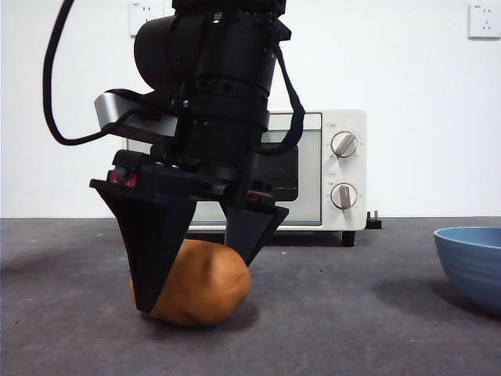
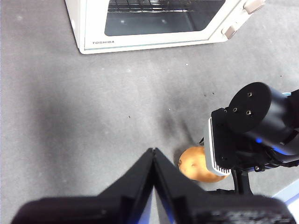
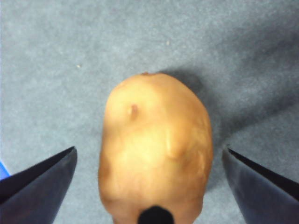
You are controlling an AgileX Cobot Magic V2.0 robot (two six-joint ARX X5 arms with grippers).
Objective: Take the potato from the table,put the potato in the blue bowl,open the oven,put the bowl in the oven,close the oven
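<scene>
The potato [image 1: 202, 283] is seen lying on the grey worktop [image 1: 329, 329], in front of the closed oven [image 1: 325, 168]. The right gripper [image 1: 200, 270] is lowered around it, fingers [image 3: 44, 179] spread apart on either side. The left gripper [image 2: 154, 161] is held above, fingers pressed together, empty. The blue bowl [image 1: 473, 262] sits well apart.

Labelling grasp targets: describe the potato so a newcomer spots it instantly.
Start at the white oven against the back wall, then come forward across the grey table. The potato lies there between the right gripper's open jaws: the only orange-brown oval thing, unlike the blue bowl off to the side.
</scene>
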